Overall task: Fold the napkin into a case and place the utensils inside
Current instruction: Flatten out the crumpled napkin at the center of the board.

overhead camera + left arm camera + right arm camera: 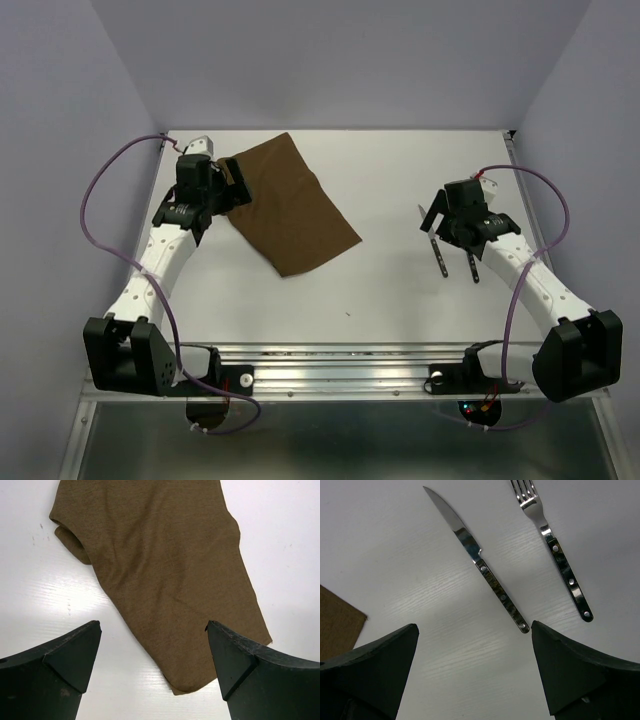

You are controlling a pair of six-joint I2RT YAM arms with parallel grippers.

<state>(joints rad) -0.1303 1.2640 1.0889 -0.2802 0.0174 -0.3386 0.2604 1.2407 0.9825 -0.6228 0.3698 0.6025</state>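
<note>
The dark brown napkin (pixel 291 206) lies spread flat on the white table, turned at an angle. In the left wrist view the napkin (pixel 165 565) has one corner pointing down between the fingers, and an edge at the upper left is curled over. My left gripper (pixel 152 625) hovers open above the napkin's left edge (pixel 232 185). The knife (pixel 480 562) and the fork (pixel 555 550) lie side by side on the bare table, apart from each other. Just above them hangs my right gripper (pixel 475 626), open and empty (pixel 447 218). No case shows.
Purple walls close in the table at the back and both sides. A metal rail (pixel 340 375) runs along the near edge between the arm bases. A corner of the napkin (pixel 337 627) shows at the left of the right wrist view.
</note>
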